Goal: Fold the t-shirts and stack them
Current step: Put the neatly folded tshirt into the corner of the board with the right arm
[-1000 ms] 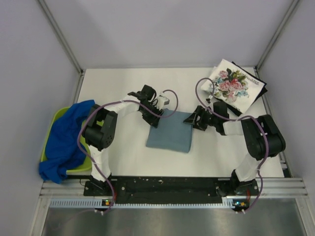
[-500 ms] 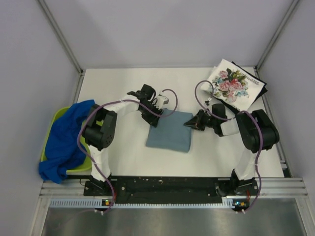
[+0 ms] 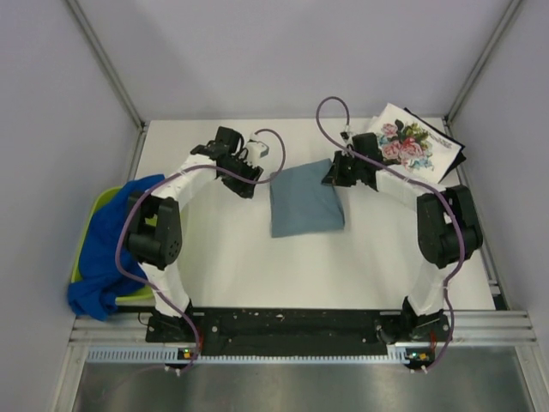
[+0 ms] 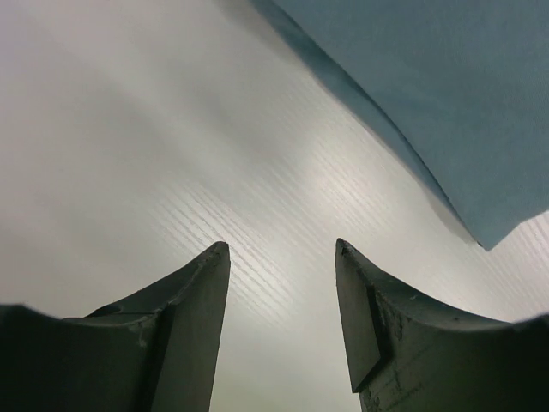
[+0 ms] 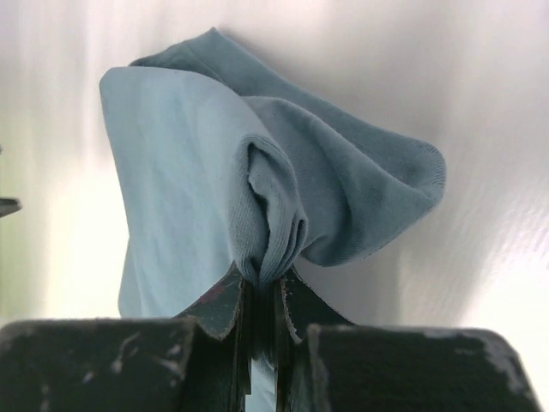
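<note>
Folded grey-blue t-shirt (image 3: 304, 210) is seen mid-table, long axis roughly near-to-far, with its far right corner bunched and clamped in the closed right gripper (image 5: 262, 287). That pinch is masked by the wrist in the top view and resolved only in the right wrist view. Left gripper (image 4: 281, 251) is held parted, nothing gripped, over bare table (image 4: 129, 129) beside the shirt's left edge. Black t-shirt (image 3: 457, 155) is mostly hidden under the floral t-shirt (image 3: 407, 148).

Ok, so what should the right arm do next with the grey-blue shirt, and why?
Probably carry the grey-blue shirt onto the floral shirt at far right: the right gripper is shut on its bunched edge, it looks folded, and the left gripper stands open, apart from it.
</note>
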